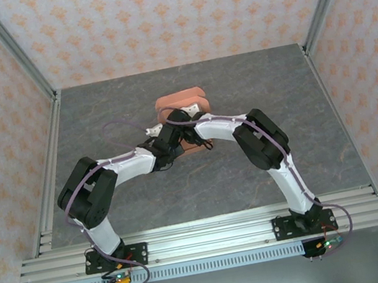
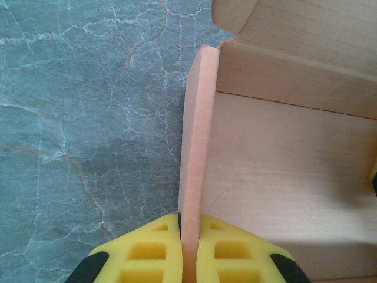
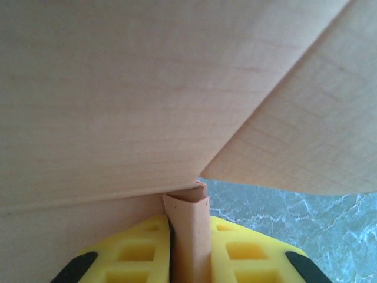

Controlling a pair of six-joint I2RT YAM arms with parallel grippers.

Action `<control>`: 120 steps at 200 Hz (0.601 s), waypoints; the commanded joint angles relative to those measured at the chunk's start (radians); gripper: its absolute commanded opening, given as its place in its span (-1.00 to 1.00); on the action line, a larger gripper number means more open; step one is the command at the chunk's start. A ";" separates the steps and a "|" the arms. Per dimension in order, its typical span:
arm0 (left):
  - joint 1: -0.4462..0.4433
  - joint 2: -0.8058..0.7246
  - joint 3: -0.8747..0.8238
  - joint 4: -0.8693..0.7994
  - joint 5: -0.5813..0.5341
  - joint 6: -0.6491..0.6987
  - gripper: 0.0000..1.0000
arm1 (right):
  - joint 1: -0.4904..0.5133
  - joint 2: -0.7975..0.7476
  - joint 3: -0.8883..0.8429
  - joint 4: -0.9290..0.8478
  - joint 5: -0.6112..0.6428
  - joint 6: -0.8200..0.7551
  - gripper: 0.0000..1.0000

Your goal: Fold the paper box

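The paper box is salmon-orange cardboard, partly folded, lying at the middle of the grey table with both wrists over its near side. In the left wrist view my left gripper is shut on an upright side wall of the paper box, whose pale inner floor spreads to the right. In the right wrist view my right gripper is partly open around a folded wall of the paper box, with large pale flaps rising above it. From above, the left gripper and the right gripper nearly meet.
Grey marbled tabletop surrounds the box, bounded by aluminium frame rails at the near edge and patterned walls on three sides. Both black-and-white arms arch inward across the table's middle.
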State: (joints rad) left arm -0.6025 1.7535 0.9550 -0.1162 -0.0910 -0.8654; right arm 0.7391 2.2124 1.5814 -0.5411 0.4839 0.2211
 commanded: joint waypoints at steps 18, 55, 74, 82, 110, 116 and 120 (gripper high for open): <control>-0.016 -0.006 0.027 -0.056 -0.036 -0.015 -1.00 | -0.007 -0.103 -0.082 0.052 -0.092 0.123 -0.48; -0.017 -0.002 0.031 -0.055 -0.034 -0.015 -1.00 | 0.006 -0.197 -0.126 0.056 -0.059 0.124 -0.39; -0.017 0.000 0.036 -0.055 -0.032 -0.016 -1.00 | 0.006 -0.247 -0.155 0.063 -0.054 0.123 -0.34; -0.019 0.000 0.035 -0.054 -0.032 -0.015 -1.00 | 0.006 -0.266 -0.165 0.065 -0.056 0.124 -0.32; -0.019 0.000 0.037 -0.060 -0.037 -0.012 -1.00 | 0.005 -0.328 -0.216 0.090 -0.100 0.131 -0.21; -0.019 0.000 0.036 -0.063 -0.037 -0.012 -1.00 | 0.005 -0.341 -0.228 0.096 -0.113 0.132 -0.20; -0.019 0.000 0.037 -0.062 -0.038 -0.012 -1.00 | 0.005 -0.348 -0.237 0.100 -0.118 0.134 -0.20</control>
State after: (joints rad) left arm -0.6163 1.7538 0.9684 -0.1490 -0.0906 -0.8665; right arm 0.7399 1.9236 1.3918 -0.4629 0.3935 0.3332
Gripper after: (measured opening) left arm 0.086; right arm 0.393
